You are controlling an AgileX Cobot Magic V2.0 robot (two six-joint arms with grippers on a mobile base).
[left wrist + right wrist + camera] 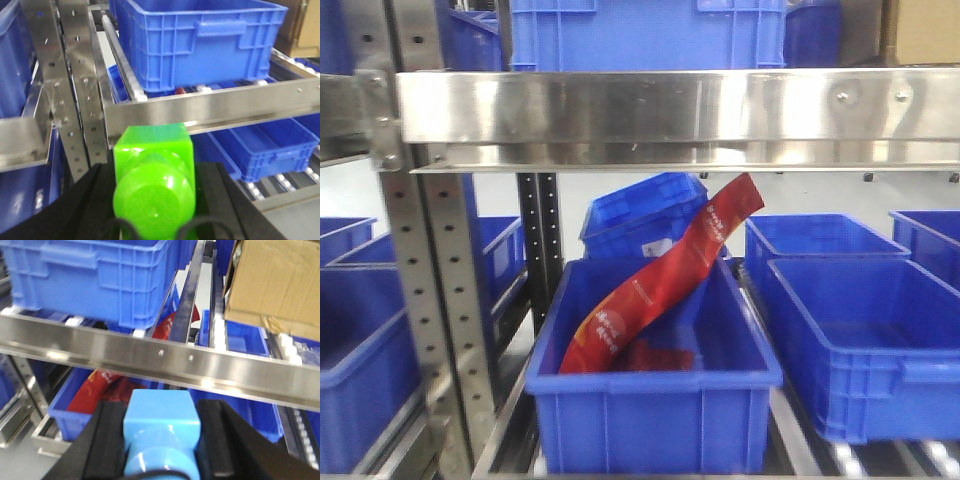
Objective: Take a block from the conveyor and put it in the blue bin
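The block [161,412], a light blue cube with a round stud facing the camera, sits clamped between the black pads of my right gripper [161,416]. It hangs in front of a steel shelf rail [150,352], above and just right of a blue bin [62,412] that holds a red packet [95,390]. My left gripper [155,172] is shut on a bright green block [152,160] of the same shape, near another steel rail [210,107]. In the front view that blue bin [650,405] stands centre, with no gripper showing. The conveyor is out of view.
Steel rack posts [75,90] stand left of the left gripper. More blue bins fill the roller shelves [840,330], [200,40], [95,275]. A cardboard box [272,280] sits at upper right. The long red packet [660,275] leans out over the centre bin's back rim.
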